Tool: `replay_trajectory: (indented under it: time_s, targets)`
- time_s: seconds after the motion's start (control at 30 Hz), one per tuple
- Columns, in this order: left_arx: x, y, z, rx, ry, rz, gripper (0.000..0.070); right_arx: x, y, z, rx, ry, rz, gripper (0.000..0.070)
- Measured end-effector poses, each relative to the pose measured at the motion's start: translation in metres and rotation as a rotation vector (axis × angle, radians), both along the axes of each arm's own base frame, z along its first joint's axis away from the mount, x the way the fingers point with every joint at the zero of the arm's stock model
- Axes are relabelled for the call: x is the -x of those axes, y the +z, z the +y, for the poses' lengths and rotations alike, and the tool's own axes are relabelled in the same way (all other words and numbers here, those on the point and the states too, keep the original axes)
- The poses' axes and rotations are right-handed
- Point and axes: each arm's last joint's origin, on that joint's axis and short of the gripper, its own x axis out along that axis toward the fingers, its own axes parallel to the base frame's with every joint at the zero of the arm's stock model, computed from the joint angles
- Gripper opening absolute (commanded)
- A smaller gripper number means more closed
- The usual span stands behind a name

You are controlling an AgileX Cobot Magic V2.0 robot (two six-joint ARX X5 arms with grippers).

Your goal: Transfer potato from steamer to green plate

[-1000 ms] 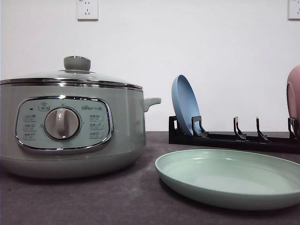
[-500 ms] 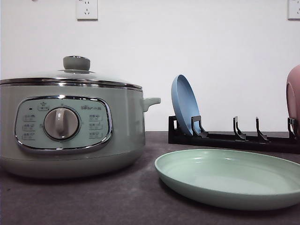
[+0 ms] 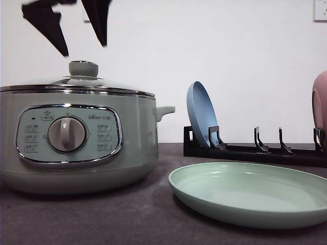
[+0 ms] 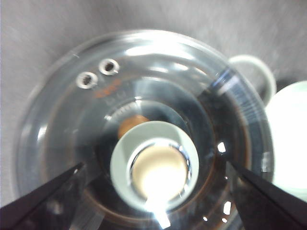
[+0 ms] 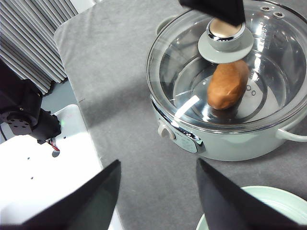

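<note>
One change: left gripper (image 3: 82, 46) now above steamer (image 3: 76, 138) lid knob (image 4: 154, 165), jaws wide; lid removal next.

wall (image 3: 245, 56): plain white, evenly lit, behind the desk's far edge
socket (image 3: 321, 10): white, at the wall's upper right corner in the front view
desk (image 3: 127, 214): dark grey felt-like cover
desk corner (image 5: 64, 28): rounded
slats (image 5: 33, 38): grey ribbed panel past that corner
floor (image 5: 57, 98): pale grey, beside the desk's edge
</note>
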Motion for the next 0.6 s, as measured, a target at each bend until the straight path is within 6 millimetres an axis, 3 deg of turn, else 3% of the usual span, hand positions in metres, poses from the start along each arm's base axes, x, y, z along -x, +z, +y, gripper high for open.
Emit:
replay_trajectory:
  time_s: [0.43,0.6]
  targets:
    - [-0.012,-0.025,-0.012,-0.081,-0.005,0.076,0.0588,0.000,0.000,0.000,0.000,0.000,0.000,0.0311]
    - [-0.012,-0.025,-0.012,-0.082,-0.005,0.079,0.0485,0.000,0.000,0.000,0.004,0.000,0.004,0.0311]
